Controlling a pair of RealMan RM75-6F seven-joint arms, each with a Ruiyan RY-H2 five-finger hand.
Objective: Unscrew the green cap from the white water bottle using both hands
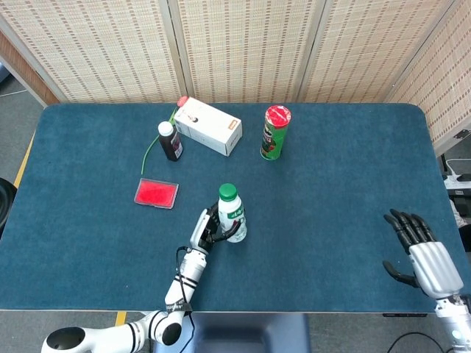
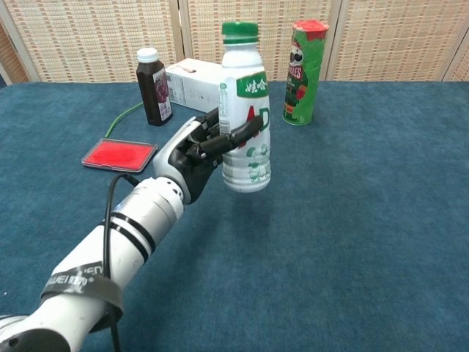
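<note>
The white bottle (image 2: 244, 125) with its green cap (image 2: 240, 30) on stands upright, lifted clear of the blue table (image 2: 352, 220) near the front middle. The left hand (image 2: 196, 152) grips its body from the side, dark fingers (image 2: 242, 134) wrapped across the label, the forearm reaching in from the lower left. The right hand (image 1: 418, 251) hovers well apart at the table's right edge, holding nothing, fingers spread and pointing away from the robot. Behind stand a dark juice bottle (image 2: 153, 75), a white box (image 2: 199, 86), a green can (image 2: 303, 51), and a red card (image 2: 119, 155) lying flat.
</note>
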